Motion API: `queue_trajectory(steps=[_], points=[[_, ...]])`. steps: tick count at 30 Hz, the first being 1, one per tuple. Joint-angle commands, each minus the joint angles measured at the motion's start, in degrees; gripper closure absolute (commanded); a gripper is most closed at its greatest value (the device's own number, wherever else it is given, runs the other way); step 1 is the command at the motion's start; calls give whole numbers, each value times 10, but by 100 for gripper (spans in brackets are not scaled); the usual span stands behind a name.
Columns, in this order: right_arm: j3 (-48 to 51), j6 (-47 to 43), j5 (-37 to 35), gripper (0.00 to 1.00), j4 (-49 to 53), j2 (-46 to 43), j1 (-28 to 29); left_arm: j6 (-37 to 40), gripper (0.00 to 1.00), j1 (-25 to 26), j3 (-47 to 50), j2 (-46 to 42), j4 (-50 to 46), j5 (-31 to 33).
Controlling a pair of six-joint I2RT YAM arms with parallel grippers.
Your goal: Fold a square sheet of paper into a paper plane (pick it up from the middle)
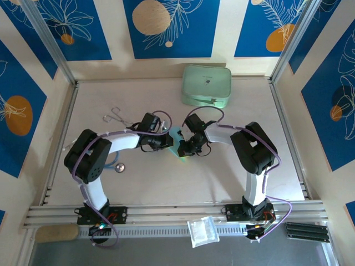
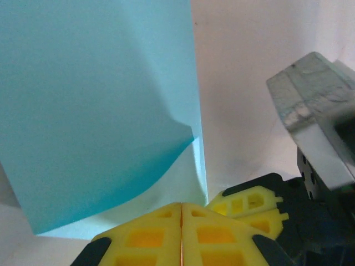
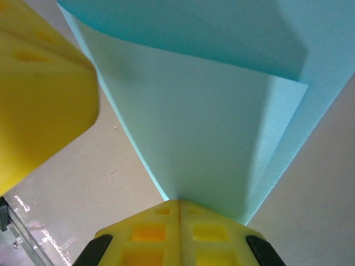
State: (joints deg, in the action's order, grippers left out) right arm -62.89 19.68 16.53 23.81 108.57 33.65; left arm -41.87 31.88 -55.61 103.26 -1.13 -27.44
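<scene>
The sky-blue sheet of paper [image 1: 177, 139] lies on the middle of the table, with only my right gripper on it. It is partly folded: one layer lies over another, with a bent flap corner [image 2: 186, 133]. My left gripper [image 2: 181, 206] is shut, and it moves free above the paper. My right gripper [image 3: 180, 202] is shut on a narrow folded end of the paper [image 3: 205, 127], which fans out from its tips. The two grippers [image 1: 169, 142] [image 1: 187, 146] nearly touch. Each sees the other's yellow fingers [image 2: 249, 206] [image 3: 39, 94].
A mint-green case [image 1: 207, 86] lies at the back of the table. Metal forceps [image 1: 115, 116] and a stethoscope-like item [image 1: 117, 166] lie on the left near the left arm. A small plastic bag [image 1: 202, 230] rests on the front rail.
</scene>
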Motion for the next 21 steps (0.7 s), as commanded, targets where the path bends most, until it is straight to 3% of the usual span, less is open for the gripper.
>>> queue_trajectory(steps=[1,13,21], points=[[2,-8,17,97,6,3,-5,-11,92,4,4,15,15,-8],[-2,57,40,97,-25,-18,-4,-20,94,5,-6,52,-22,24],[-5,104,14,97,-38,3,0,-25,95,5,-18,72,-73,54]])
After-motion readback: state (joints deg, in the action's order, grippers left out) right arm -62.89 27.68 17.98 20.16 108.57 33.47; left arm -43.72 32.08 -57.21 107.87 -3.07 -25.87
